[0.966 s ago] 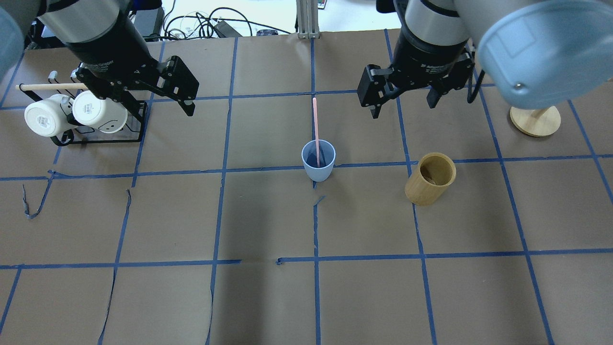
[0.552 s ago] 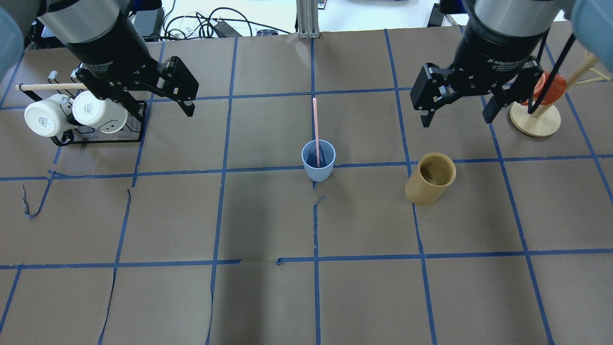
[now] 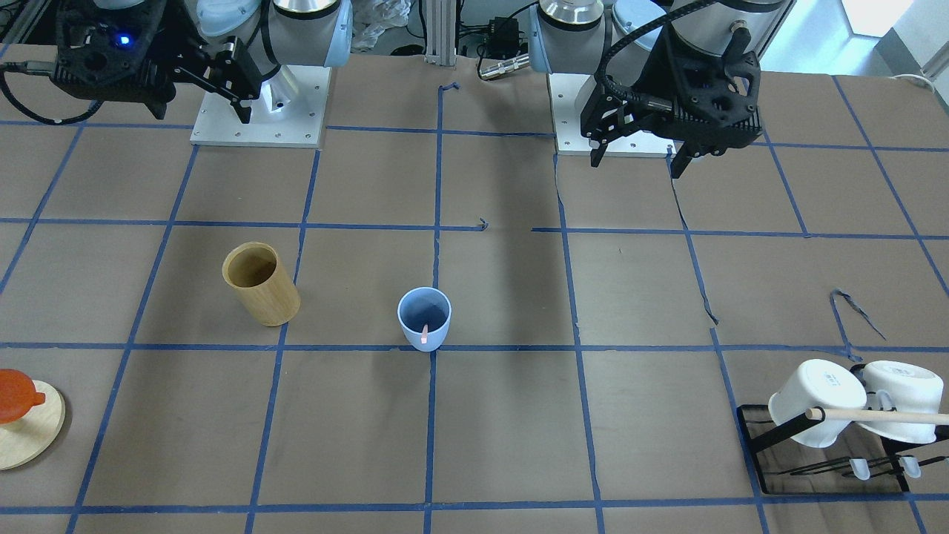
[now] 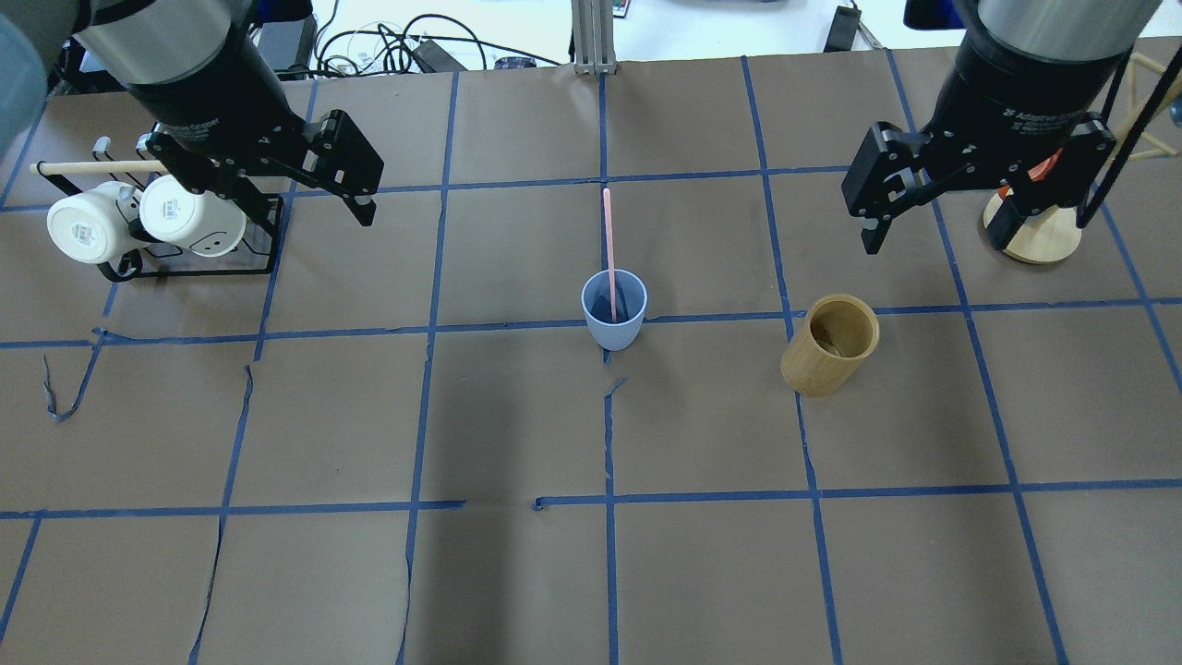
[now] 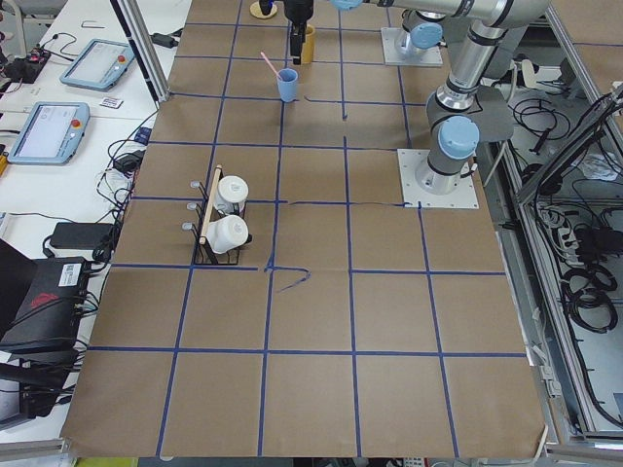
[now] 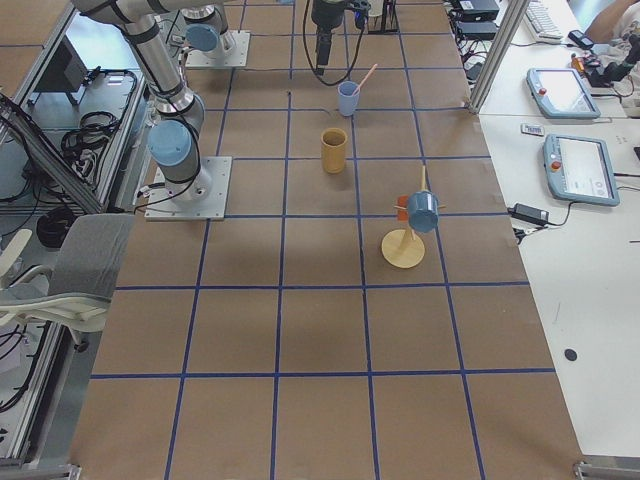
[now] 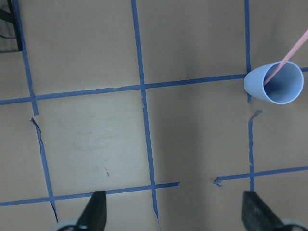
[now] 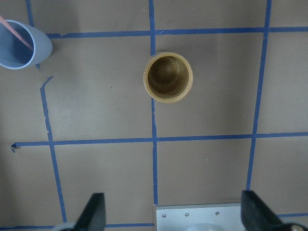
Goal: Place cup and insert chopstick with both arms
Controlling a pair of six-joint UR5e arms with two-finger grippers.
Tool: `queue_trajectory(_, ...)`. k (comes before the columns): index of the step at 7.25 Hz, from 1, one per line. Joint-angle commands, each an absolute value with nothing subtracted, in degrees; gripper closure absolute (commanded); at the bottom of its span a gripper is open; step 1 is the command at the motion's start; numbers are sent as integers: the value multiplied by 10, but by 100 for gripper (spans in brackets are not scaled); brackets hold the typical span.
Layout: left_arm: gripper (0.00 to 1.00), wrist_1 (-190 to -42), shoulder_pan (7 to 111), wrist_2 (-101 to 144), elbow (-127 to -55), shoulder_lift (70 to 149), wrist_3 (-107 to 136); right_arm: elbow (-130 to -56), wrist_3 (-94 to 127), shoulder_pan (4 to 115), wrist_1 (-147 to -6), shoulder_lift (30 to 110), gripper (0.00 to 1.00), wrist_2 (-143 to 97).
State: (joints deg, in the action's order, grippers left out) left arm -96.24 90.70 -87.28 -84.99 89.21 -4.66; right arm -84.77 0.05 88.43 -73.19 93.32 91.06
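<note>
The light-blue cup (image 4: 613,314) stands upright at the table's middle, also in the front view (image 3: 424,319). One pale-pink chopstick (image 4: 609,240) stands in it, leaning on the far rim. My left gripper (image 4: 305,208) is open and empty, raised at the back left beside the mug rack. My right gripper (image 4: 934,242) is open and empty, raised at the back right, well right of the cup. The left wrist view shows the cup (image 7: 276,84) with the chopstick (image 7: 288,55). The right wrist view shows the cup (image 8: 19,45) at its left edge.
A tan bamboo cylinder (image 4: 828,346) stands right of the cup. A black rack (image 4: 185,263) with two white mugs and a wooden dowel is at the back left. A round wooden stand (image 4: 1032,231) with an orange cup is at the back right.
My right gripper has moved to the right, away from the cup, staying open. The left arm, the cup and the chopstick have not moved.
</note>
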Motion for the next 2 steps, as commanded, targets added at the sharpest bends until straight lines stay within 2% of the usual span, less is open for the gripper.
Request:
queue_trajectory(1,0,-962,907,-873,-856,890,-47,-854,-3,871,-733,928,0,911)
queue_trajectory(2,0,-960,907,-872,-864,886,-47,-854,-1,870,-726,928,0,912)
